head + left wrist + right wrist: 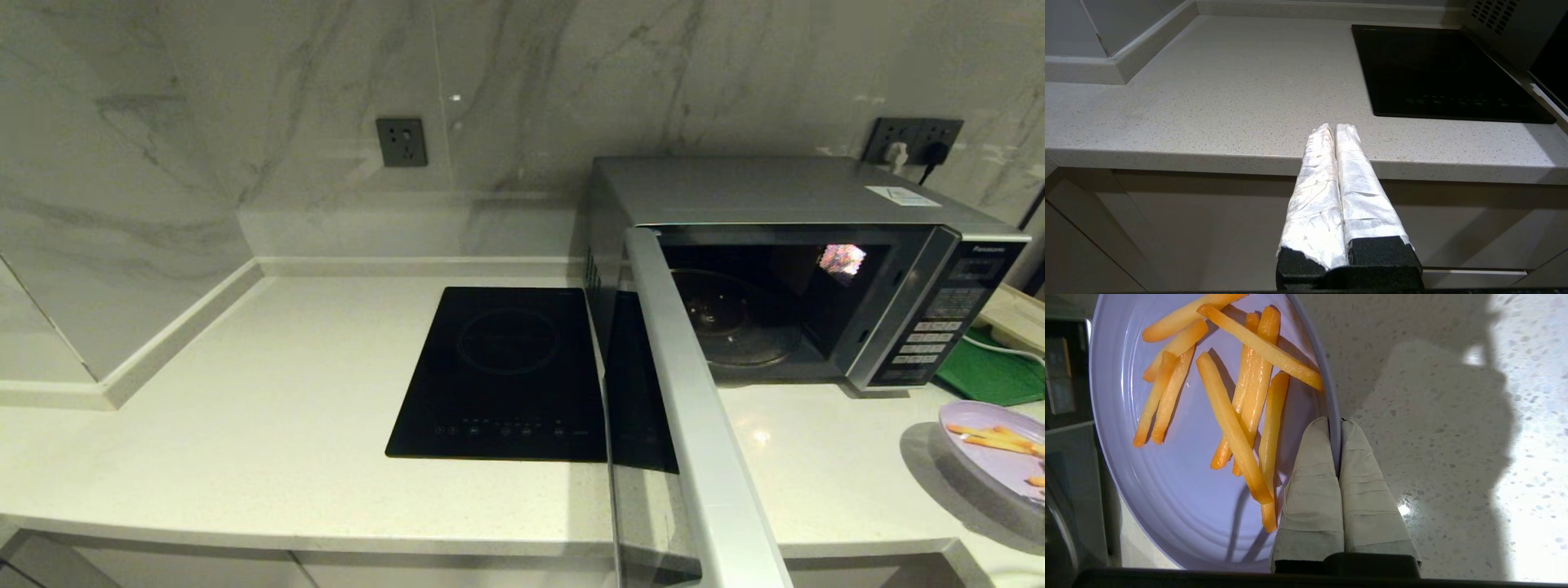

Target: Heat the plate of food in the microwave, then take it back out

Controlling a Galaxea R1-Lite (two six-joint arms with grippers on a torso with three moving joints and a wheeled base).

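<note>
The pale lilac plate of food (pixel 992 457) with orange-yellow fry sticks hovers tilted above the counter at the head view's right edge, casting a shadow below it. In the right wrist view my right gripper (pixel 1336 422) is shut on the rim of the plate of food (pixel 1180 473), one finger inside and one outside. The silver microwave (pixel 784 192) stands at the back right, its door (pixel 694 408) swung wide open toward me and its glass turntable (pixel 739 322) bare. My left gripper (pixel 1336 127) hangs shut and empty in front of the counter edge, above the counter top.
A black glass cooktop (pixel 502 376) is set flat in the counter left of the microwave. A green tray (pixel 992 376) lies right of the microwave, with a wooden board (pixel 1016 314) beyond it. Marble walls close off the back and left.
</note>
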